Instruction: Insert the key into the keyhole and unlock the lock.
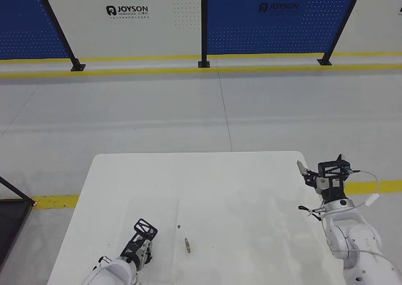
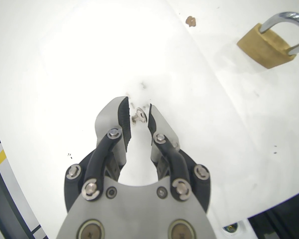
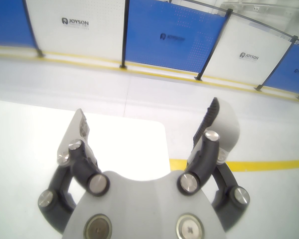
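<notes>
Jaws first: the left jaws stand low over the counter (image 2: 64, 50), parted by a narrow gap, with the key (image 2: 140, 115) lying between their tips. The key sits close against one ribbed pad (image 2: 123, 115) side and nearer the other, but you cannot call it clamped; treat it as bracketed, not yet held. The right jaws are spread wide with nothing in them, up near the far corner of the counter, well apart from everything else.

By my reading, you are at the very start of the task. The key is not lifted, the lock (image 2: 265, 49) lies untouched well off to the side of the left jaws, and its shackle (image 2: 289, 23) looks seated in the body. Left to do: close on the key, carry it to the lock, find the keyhole, insert, turn. The keyhole itself cannot be made out from here.

On materials: the key is small, thin, silvery metal with a round ringed head and a short shaft, lying flat on a smooth white surface, so it will likely be hard to get under. The lock has a blocky brass body with squared edges and a polished steel shackle bent in a hoop. The pads are black and finely toothed, backed by plain grey metal fingers. A small brown mark (image 2: 190, 21) sits on the counter between the key and the lock.
</notes>
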Tool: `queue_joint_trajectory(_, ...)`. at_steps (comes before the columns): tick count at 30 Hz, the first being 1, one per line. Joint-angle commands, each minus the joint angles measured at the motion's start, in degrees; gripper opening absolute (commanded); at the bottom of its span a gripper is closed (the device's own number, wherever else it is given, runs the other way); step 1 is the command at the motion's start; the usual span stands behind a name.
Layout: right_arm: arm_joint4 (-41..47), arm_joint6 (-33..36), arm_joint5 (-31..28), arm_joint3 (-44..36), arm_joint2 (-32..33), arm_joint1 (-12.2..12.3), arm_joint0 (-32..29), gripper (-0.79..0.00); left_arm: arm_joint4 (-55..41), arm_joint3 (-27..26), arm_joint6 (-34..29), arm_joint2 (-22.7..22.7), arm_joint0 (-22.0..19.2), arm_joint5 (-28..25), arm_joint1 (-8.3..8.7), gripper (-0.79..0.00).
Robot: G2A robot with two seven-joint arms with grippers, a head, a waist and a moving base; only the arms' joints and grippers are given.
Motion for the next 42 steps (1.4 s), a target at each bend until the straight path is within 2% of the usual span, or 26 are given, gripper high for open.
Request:
queue_joint_trajectory(1, 0.0, 0.0, 0.0, 0.0, 0.0, 0.0, 0.0, 0.000, 0.4, 0.0, 0.5, -0.1, 0.2, 0.4, 0.02, -0.662)
queue_joint_trajectory(5, 0.0, 0.0, 0.0, 0.0, 0.0, 0.0, 0.0, 0.000, 0.6, -0.4, 1.0, -0.5, 0.3, 1.0, 0.05, -0.785)
queue_joint_trajectory(15, 0.0, 0.0, 0.0, 0.0, 0.0, 0.0, 0.0, 0.000, 0.3, -2.9, 3.9, -2.3, 2.4, 2.1, 0.20, -0.785)
queue_joint_trajectory(21, 0.0, 0.0, 0.0, 0.0, 0.0, 0.0, 0.0, 0.000, -6.6, -7.7, 13.6, -7.4, 8.2, -0.6, 0.58, -0.785)
queue_joint_trajectory(22, 0.0, 0.0, 0.0, 0.0, 0.0, 0.0, 0.0, 0.000, -8.4, -8.4, 16.0, -8.6, 9.4, -1.7, 0.66, -0.785)
queue_joint_trajectory(27, 0.0, 0.0, 0.0, 0.0, 0.0, 0.0, 0.0, 0.000, -17.9, -8.8, 31.1, -16.0, 14.5, -15.1, 1.42, -0.785)
queue_joint_trajectory(31, 0.0, 0.0, 0.0, 0.0, 0.0, 0.0, 0.0, 0.000, -25.5, -7.0, 38.6, -20.3, 14.4, -25.9, 1.92, -0.785)
queue_joint_trajectory(39, -0.2, -0.2, -0.5, -2.3, -1.5, -0.2, -0.7, 0.000, -35.9, -0.8, 45.2, -23.0, 10.2, -40.8, 2.56, -0.785)
queue_joint_trajectory(42, -3.7, 0.8, -0.3, -6.7, -6.3, -0.6, -3.4, 0.000, -36.2, -0.5, 45.3, -23.0, 10.0, -41.5, 2.60, -0.785)
